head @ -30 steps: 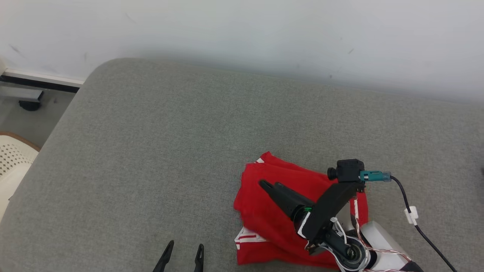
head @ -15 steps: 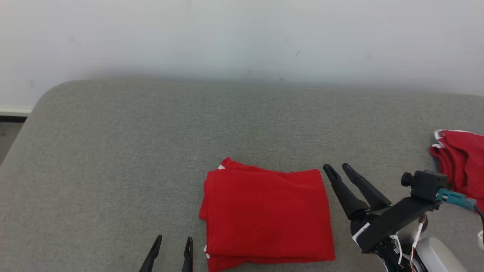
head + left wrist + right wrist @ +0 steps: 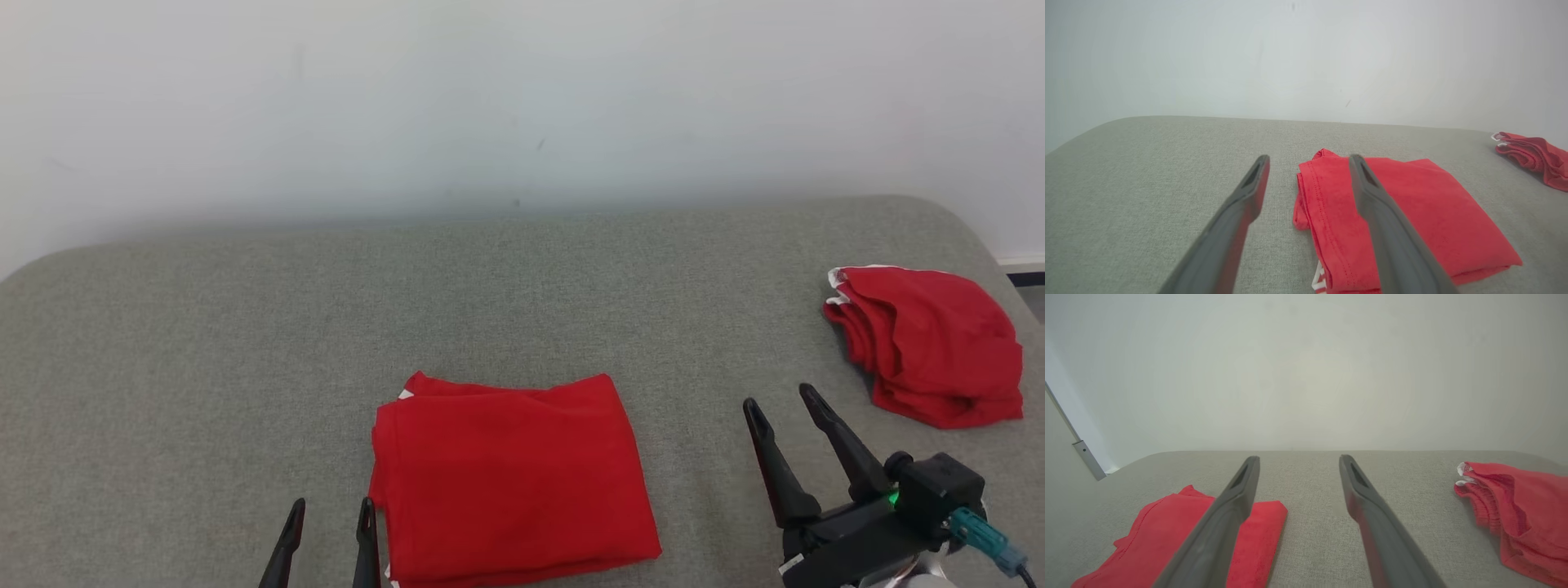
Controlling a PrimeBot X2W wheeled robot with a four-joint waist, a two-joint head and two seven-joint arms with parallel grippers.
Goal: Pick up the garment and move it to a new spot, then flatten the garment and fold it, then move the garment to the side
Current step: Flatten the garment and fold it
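A red garment (image 3: 510,474) lies folded into a flat rectangle on the grey cushioned surface (image 3: 245,327), near its front middle. A crumpled red garment (image 3: 931,343) with white trim sits at the far right. My left gripper (image 3: 332,506) is open at the folded garment's left edge, with nothing between its fingers. My right gripper (image 3: 777,398) is open and empty between the two garments, touching neither. The left wrist view has the left gripper (image 3: 1309,158) above the folded garment's (image 3: 1425,204) left edge. The right wrist view has the right gripper (image 3: 1299,458) over bare fabric, the folded garment (image 3: 1147,526) left, the crumpled one (image 3: 1523,506) right.
A pale wall (image 3: 522,98) rises right behind the grey surface. The surface rounds off at its far right corner (image 3: 971,229), beside a strip of floor and skirting (image 3: 1024,273). Bare grey fabric stretches left of and behind the folded garment.
The head camera has swung right, bringing the crumpled garment into view. My right gripper has come off the folded garment and now stands to its right. The folded garment lies flat.
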